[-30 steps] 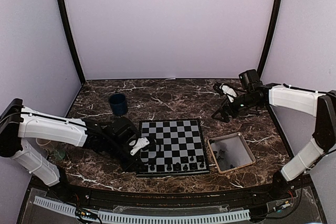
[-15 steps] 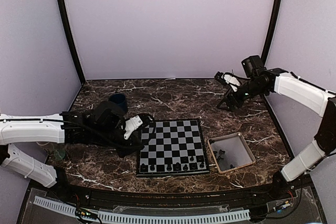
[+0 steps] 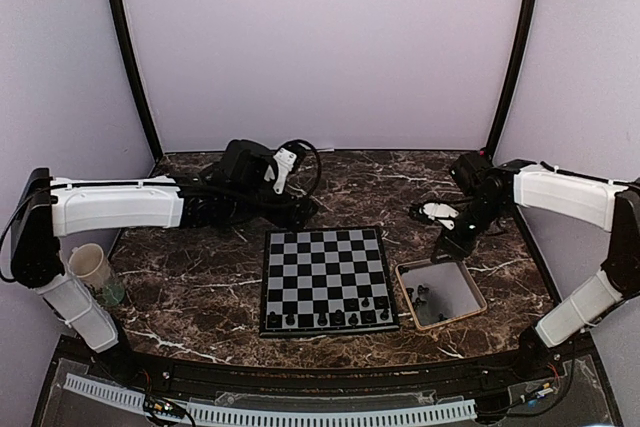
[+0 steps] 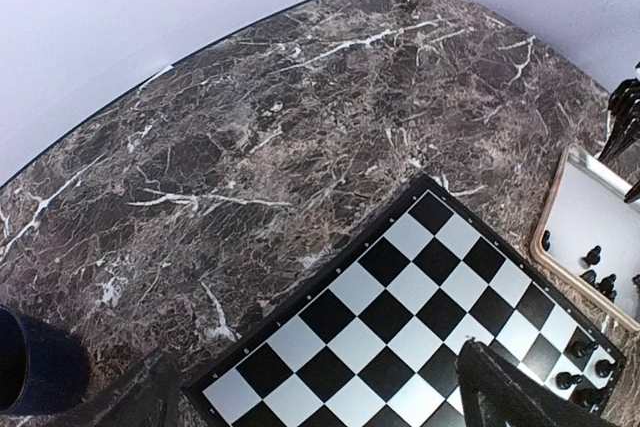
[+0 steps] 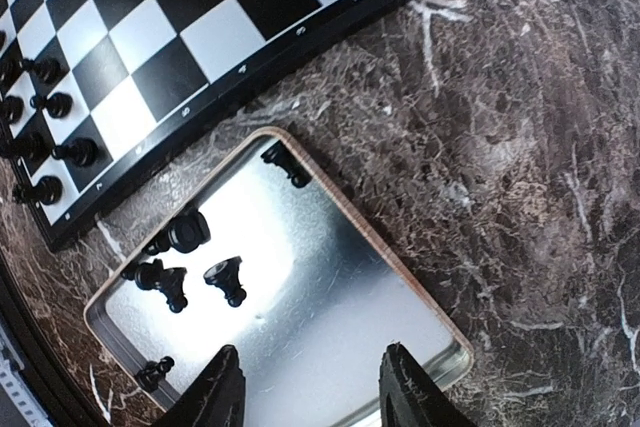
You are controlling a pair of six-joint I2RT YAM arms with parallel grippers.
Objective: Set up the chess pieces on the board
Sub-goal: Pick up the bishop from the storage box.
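The board point(image 3: 325, 269) lies at the table's middle, with several dark chess pieces point(image 3: 340, 317) along its near edge. More chess pieces point(image 5: 226, 278) lie loose in the tan-rimmed tray point(image 5: 372, 239) to the board's right. My left gripper point(image 3: 302, 210) hangs behind the board's far-left corner. In the left wrist view the left gripper point(image 4: 335, 402) is wide open over the board point(image 4: 420, 307), holding nothing. My right gripper point(image 3: 453, 243) is over the tray's far edge. In the right wrist view the right gripper point(image 5: 315, 397) is open above the bare tray floor, with nothing between the fingers.
A white cup point(image 3: 90, 267) stands at the left edge beside the left arm. A dark blue cup point(image 4: 28, 377) sits left of the board, hidden by the arm in the top view. Flat walls close in the marble table point(image 3: 200, 287).
The left arm swung from the board's near-left corner to behind its far-left corner, and its jaws opened. The right arm came down from the back right to over the tray, jaws narrowing.
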